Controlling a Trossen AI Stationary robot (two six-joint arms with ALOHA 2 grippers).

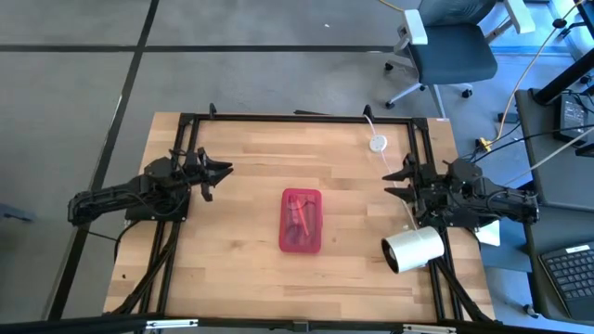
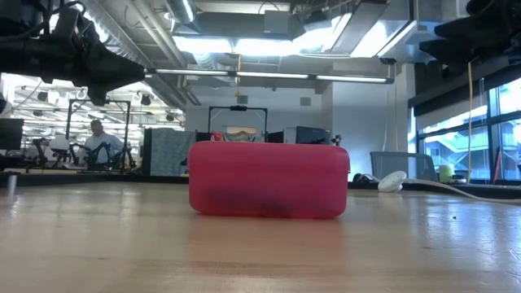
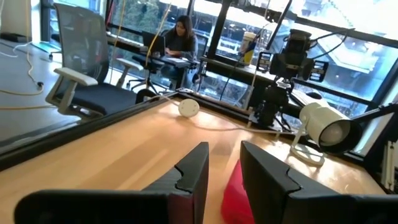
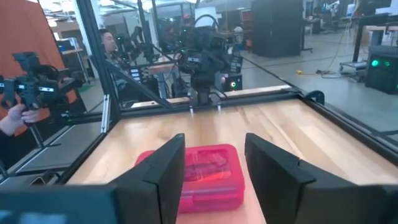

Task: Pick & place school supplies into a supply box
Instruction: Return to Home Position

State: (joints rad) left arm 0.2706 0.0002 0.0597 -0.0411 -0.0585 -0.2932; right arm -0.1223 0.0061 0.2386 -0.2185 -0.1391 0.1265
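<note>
Resting near the middle of the wooden table (image 1: 232, 250), the red supply box (image 1: 301, 221) is seen with its lid down. The school supplies (image 1: 304, 219) are made out as pale pink shapes through the translucent lid; single long pen-like items can be picked out. In the low view the box's near wall shows just a faint dark smear along its bottom.

The left gripper (image 1: 221, 172) is held above the left side of the table, well apart from the box, with nothing between its fingers. In its wrist view a narrow gap is left between the fingers (image 3: 193, 180), and only a corner of the box is caught there, the remainder being cut off by the picture's edge.

The right gripper (image 1: 392, 176) is held over the right side, also apart from the box. Its fingers (image 4: 165, 177) are parted more widely and are likewise empty, most of the box being framed between them.

A big white lamp (image 1: 413, 249) is seen at the near right, partly covered by the right arm. A small white disc (image 1: 377, 144) lies at the far right, its cord passing under that arm. In the low view both arms are cut off at the top edge.
</note>
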